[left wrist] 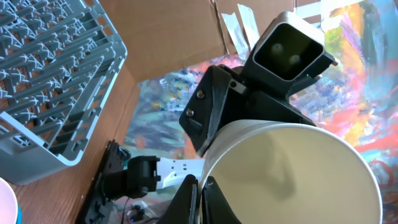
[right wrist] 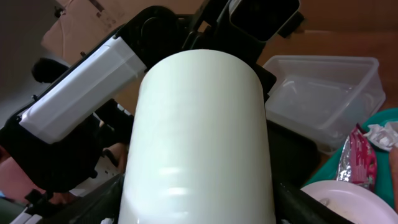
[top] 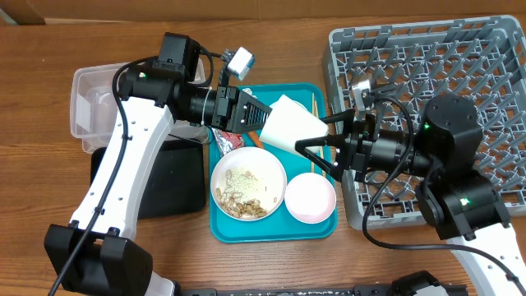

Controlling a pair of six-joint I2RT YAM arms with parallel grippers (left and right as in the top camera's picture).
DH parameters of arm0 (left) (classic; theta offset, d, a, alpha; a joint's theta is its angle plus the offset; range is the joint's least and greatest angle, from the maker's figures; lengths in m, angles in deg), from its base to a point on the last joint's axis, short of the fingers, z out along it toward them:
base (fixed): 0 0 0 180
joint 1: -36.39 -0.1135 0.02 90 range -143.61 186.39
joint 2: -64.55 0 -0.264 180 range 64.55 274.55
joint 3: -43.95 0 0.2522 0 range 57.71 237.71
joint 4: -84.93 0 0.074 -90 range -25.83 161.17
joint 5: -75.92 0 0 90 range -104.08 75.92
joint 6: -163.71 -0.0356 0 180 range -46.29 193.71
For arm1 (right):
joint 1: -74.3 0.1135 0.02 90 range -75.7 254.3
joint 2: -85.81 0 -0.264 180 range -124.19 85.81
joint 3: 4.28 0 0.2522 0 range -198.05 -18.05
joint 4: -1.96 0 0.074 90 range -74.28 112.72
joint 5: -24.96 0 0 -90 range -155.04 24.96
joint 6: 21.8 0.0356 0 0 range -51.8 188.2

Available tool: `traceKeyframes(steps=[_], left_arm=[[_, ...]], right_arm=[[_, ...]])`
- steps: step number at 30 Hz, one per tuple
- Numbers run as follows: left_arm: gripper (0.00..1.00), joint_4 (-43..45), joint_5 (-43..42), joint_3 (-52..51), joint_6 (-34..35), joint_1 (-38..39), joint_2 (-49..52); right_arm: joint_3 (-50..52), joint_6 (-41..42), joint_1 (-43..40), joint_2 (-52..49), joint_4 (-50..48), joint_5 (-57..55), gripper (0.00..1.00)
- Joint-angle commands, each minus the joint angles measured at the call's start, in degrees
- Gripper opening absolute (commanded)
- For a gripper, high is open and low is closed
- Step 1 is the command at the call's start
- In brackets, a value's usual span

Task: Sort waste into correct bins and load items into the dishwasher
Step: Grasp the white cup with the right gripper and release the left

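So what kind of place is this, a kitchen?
Probably not a real kitchen, more like a robot practice room. There's a dish rack and a tray of bowls on a wooden table, but taped cardboard stands behind it.

Mid-table, a serving tray (top: pixel 220 232) carries a plate (top: pixel 276 168) of scraps (top: pixel 242 202) and, just right of it, a bowl (top: pixel 310 198); a cup (top: pixel 288 127) hangs above. Left, a tub (top: pixel 85 92) behind a shallow tray (top: pixel 177 185); right, a dish rack (top: pixel 460 57).
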Motion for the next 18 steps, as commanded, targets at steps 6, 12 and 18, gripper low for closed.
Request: traceKeyframes(steps=[6,12,18], left_arm=[[0.15,1.14,-0.87,1.18,-1.33,0.42,-1.03],[1.00,1.11,0.46,1.18,-1.29,0.39,-1.03],[1.00,1.11,3.37,1.18,0.42,-1.11,-1.03]], right_arm=[[-1.62,0.04,1.27,0.46,-0.61,3.17,0.56],[-1.62,0.04,-0.26,1.81,-1.01,3.15,0.54],[-1.62,0.04,-8.79,6.05,1.84,3.15,0.54]])
